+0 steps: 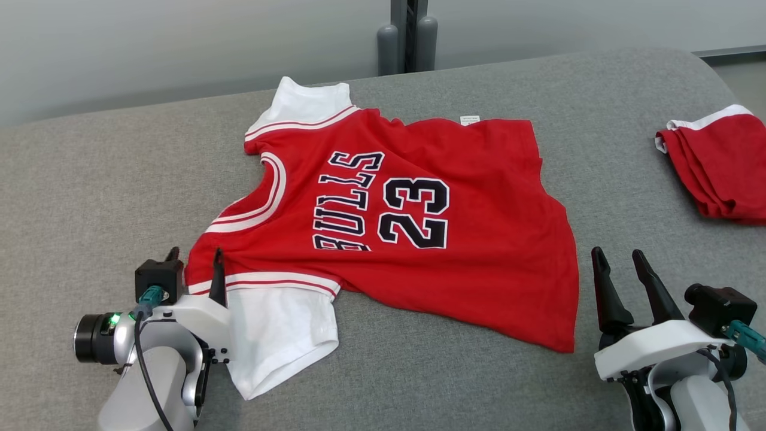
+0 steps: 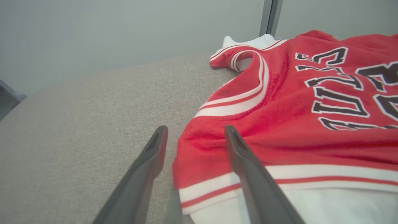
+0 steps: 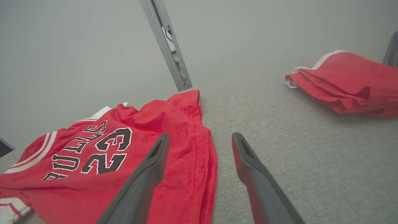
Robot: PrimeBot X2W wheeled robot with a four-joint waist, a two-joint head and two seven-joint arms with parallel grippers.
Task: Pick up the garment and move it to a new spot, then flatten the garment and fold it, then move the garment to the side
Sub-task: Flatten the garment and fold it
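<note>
1. You are looking at the jersey [image 1: 491,257] lying face up in the middle of the grey table [image 1: 90,179]. It is mostly spread out, with its hem toward your right side and rippling a little along that edge.
2. By my reading, you are working in the flattening step, as no fold is showing yet.
3. Your left gripper [image 1: 195,266] is standing wide apart at the near shoulder, just above the white sleeve [image 1: 281,329]. One finger is lying over red cloth and the other over bare table. The cloth edge is sitting between them unpinched, so it is gripping nothing.
4. Your right gripper [image 1: 617,254] is hanging fully apart just beside the hem corner, holding and touching nothing.
5. Next you are probably needing to close on the shoulder and the hem, then draw the cloth taut before folding.
6. A second red garment [image 1: 718,167] is lying well apart at the far right, so keep clear of it.
</note>
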